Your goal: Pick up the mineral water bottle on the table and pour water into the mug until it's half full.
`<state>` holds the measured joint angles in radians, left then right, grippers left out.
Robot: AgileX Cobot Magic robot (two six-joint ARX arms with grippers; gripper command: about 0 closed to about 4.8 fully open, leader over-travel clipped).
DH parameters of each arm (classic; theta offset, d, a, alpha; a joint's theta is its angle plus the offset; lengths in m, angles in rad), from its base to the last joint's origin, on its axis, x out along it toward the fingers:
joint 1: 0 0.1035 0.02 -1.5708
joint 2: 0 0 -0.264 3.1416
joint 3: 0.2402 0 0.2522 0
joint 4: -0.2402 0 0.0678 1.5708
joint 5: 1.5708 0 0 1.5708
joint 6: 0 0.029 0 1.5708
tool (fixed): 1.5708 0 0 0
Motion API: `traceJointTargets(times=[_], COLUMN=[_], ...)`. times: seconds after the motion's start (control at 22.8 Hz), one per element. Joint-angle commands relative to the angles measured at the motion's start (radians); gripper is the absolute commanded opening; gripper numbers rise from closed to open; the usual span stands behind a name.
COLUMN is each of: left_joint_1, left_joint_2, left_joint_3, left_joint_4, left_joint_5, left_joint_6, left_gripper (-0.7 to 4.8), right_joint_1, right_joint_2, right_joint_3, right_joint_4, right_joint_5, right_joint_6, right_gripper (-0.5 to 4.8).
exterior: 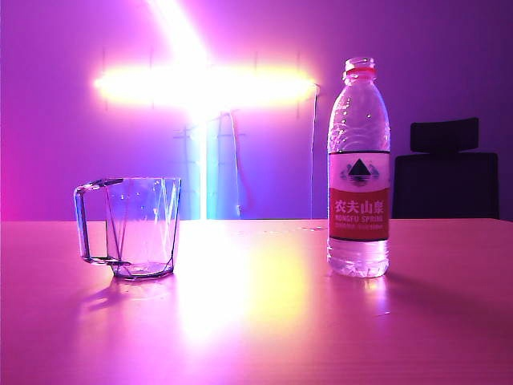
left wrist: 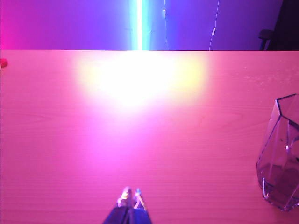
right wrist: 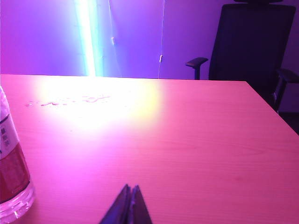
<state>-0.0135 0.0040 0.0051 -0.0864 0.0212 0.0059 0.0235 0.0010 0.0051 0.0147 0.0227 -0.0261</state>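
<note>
The mineral water bottle (exterior: 358, 168) stands upright and uncapped on the right of the table (exterior: 256, 321), red-and-white label facing the exterior view, water (exterior: 357, 257) visible in its base. The clear faceted mug (exterior: 136, 227) stands on the left, its handle turned outward. Neither arm shows in the exterior view. My left gripper (left wrist: 131, 192) is shut over bare tabletop, well short of the mug (left wrist: 280, 154) that stands off to one side. Just as far back, my right gripper (right wrist: 131, 187) is shut and holds nothing; the bottle (right wrist: 11, 172) shows at the frame's edge.
A black office chair (exterior: 446, 172) stands behind the table's far right edge, also seen as the chair (right wrist: 254, 44) in the right wrist view. A bright light strip (exterior: 200, 84) glares on the back wall, and cables (exterior: 237, 172) hang below it. Spilled droplets (right wrist: 70, 100) glisten near the far edge.
</note>
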Motion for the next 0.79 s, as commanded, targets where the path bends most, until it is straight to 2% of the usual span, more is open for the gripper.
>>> traceJointTargets(times=[0.04, 0.31, 0.39, 0.44, 0.48, 0.61, 0.66, 0.7, 0.79], left_joint_1=[0.000, -0.009, -0.048, -0.098, -0.134, -0.281, -0.375, -0.422, -0.549], left_joint_2=[0.002, 0.002, 0.002, 0.002, 0.002, 0.002, 0.002, 0.002, 0.027], left_joint_3=[0.004, 0.004, 0.003, 0.003, 0.003, 0.004, 0.004, 0.004, 0.004], left_joint_4=[0.013, 0.013, 0.013, 0.013, 0.013, 0.013, 0.013, 0.013, 0.013], left_joint_5=[0.002, 0.000, -0.002, -0.002, -0.002, -0.001, 0.000, 0.003, 0.003], left_joint_6=[-0.003, -0.003, -0.003, -0.003, -0.003, -0.003, -0.003, -0.003, -0.003], left_gripper=[-0.02, -0.02, -0.02, -0.02, -0.02, -0.02, -0.02, -0.02, -0.02], right_joint_1=[0.000, 0.000, 0.000, 0.000, 0.000, 0.001, 0.001, 0.001, 0.002], right_joint_2=[-0.001, -0.001, -0.001, -0.001, -0.001, -0.001, -0.001, -0.001, 0.000], right_joint_3=[-0.004, -0.004, -0.004, -0.004, -0.004, -0.003, 0.000, 0.000, 0.008], right_joint_4=[0.004, 0.004, 0.005, 0.005, 0.005, 0.006, 0.025, 0.037, 0.044], right_joint_5=[0.000, -0.003, -0.018, -0.046, -0.067, -0.159, -0.244, -0.274, -0.318], right_joint_6=[0.003, 0.012, 0.095, 0.180, 0.208, 0.246, 0.271, 0.277, 0.300], right_gripper=[-0.05, -0.05, -0.05, -0.05, -0.04, 0.04, 0.04, 0.04, 0.38])
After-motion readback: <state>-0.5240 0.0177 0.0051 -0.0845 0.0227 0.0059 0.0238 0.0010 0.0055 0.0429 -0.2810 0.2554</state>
